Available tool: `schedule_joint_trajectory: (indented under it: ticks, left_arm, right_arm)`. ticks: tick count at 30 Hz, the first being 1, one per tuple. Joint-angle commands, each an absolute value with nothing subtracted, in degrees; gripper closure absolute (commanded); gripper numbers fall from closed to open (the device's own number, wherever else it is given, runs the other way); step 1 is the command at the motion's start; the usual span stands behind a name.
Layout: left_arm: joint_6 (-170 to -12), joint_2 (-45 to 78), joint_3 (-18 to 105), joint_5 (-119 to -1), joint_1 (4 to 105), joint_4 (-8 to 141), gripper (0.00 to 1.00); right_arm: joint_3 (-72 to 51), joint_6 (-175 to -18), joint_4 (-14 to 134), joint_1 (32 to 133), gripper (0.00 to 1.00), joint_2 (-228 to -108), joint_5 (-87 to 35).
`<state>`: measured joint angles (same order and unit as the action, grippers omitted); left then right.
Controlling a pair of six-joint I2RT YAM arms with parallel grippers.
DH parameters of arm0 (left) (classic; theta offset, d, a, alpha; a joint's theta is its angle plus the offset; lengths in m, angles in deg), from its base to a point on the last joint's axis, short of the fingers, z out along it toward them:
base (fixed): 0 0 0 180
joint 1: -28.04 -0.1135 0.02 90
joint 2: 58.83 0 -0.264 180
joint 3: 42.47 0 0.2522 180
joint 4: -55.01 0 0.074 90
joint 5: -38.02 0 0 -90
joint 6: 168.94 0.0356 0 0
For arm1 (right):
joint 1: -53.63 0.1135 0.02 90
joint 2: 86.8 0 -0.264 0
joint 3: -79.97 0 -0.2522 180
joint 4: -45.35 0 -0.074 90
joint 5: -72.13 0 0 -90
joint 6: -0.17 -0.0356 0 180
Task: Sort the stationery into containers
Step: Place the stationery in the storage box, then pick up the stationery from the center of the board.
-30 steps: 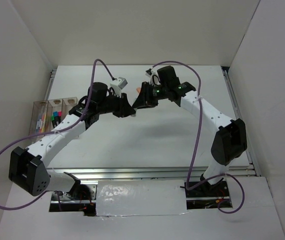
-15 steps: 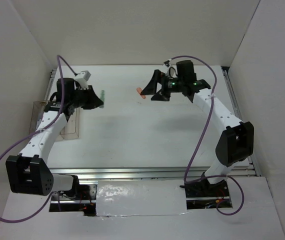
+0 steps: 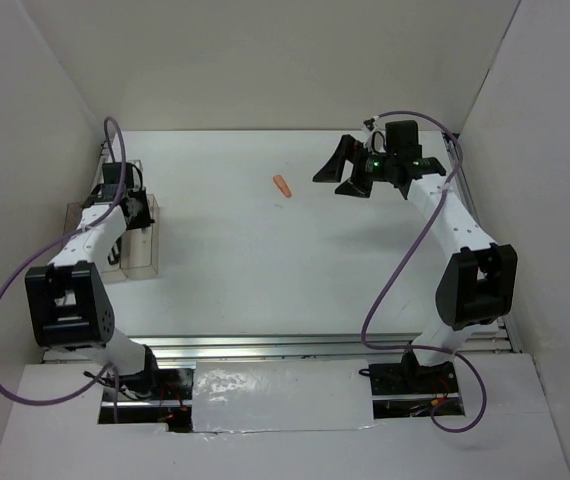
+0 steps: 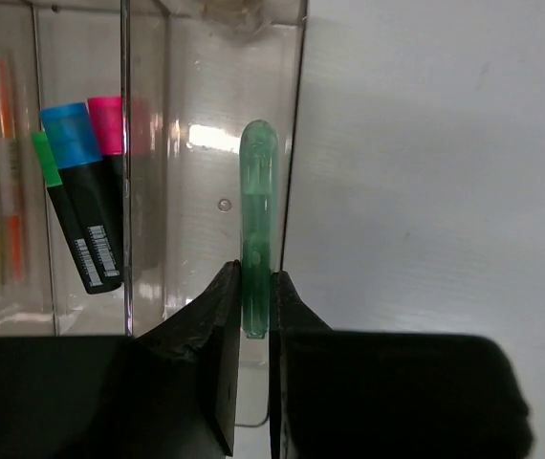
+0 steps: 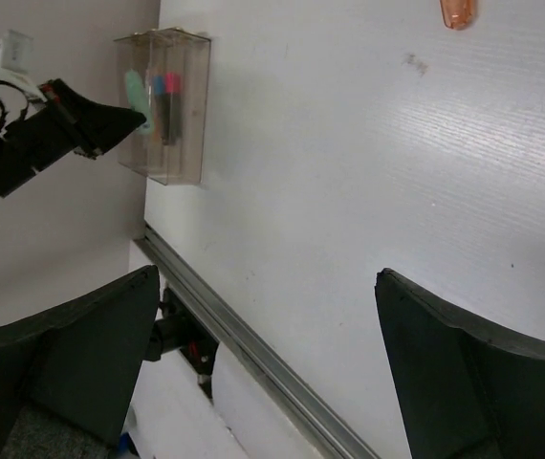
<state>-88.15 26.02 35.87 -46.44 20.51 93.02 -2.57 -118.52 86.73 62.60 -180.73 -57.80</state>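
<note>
My left gripper (image 4: 256,292) is shut on a mint green highlighter (image 4: 257,191), which points forward over the rightmost of three clear containers (image 4: 206,249), close to its right wall. The middle bin holds a blue-black highlighter (image 4: 83,206), a pink one (image 4: 110,115) and a green-capped black one (image 4: 47,158). Thin pens (image 4: 5,182) stand in the left bin. From above, the left gripper (image 3: 128,212) hangs over the containers (image 3: 143,255) at the table's left edge. An orange stub (image 3: 282,185) lies alone on the table. My right gripper (image 3: 343,176) stands wide open and empty to its right.
White walls close in the table on three sides. A metal rail (image 3: 315,345) runs along the near edge. In the right wrist view the orange stub (image 5: 456,11) is at the top edge and the containers (image 5: 169,143) are far left.
The left arm has swung from the table's middle to the containers, carrying the mint highlighter. The right gripper has opened wide and pulled back to the right, away from the orange stub.
</note>
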Motion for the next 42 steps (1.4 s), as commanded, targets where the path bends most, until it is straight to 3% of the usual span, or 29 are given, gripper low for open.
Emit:
schedule_joint_trajectory:
  ticks: [1, 6, 9, 15, 21, 25, 27, 29, 37, 42]
  left_arm:
    - [-88.25, 30.45, 39.49, -41.17, 19.34, 93.99, 1.0]
    - [-88.78, 34.77, 40.73, -40.73, 17.23, 94.34, 0.84]
    - [-87.99, 35.12, 41.08, -42.91, 17.4, 94.26, 0.59]
    - [-85.45, 30.99, 42.05, -49.35, 22.4, 92.24, 0.28]
    - [-83.95, 28.44, 45.38, -51.54, 34.43, 87.06, 0.27]
    - [-86.67, 36.67, 53.36, -51.53, 42.87, 85.82, 0.21]
    - [-89.13, 39.5, 54.79, -52.67, 44.38, 83.81, 0.16]
    - [-92.8, 42.93, 55.67, -52.6, 46.23, 80.13, 0.01]
    - [-101.88, 59.98, 72.71, -34.61, 56.33, 83.62, 0.01]
    - [-104.42, 66.66, 78.51, -31.94, 58.8, 80.72, 0.01]
  right_arm:
    - [-2.42, -116.82, 88.03, 61.63, 0.0, -177.94, -57.69]
    - [-3.3, -115.76, 88.47, 61.36, 0.0, -177.85, -58.04]
    - [-3.65, -114.97, 88.73, 61.36, 0.0, -178.38, -58.22]
    - [-3.47, -114.0, 89.09, 61.45, 0.0, -179.43, -58.04]
    - [-2.6, -112.6, 90.05, 60.92, 0.01, -179.7, -56.99]
    - [-2.94, -111.63, 90.58, 59.43, 0.01, -179.0, -55.93]
    - [-4.17, -111.1, 90.67, 58.38, 0.01, -177.94, -56.19]
    - [-4.96, -110.58, 91.63, 57.76, 0.0, -177.41, -55.85]
    - [-6.37, -109.78, 91.63, 55.39, 0.01, -175.83, -54.88]
    - [-7.16, -110.05, 91.02, 54.07, 0.0, -175.92, -55.31]
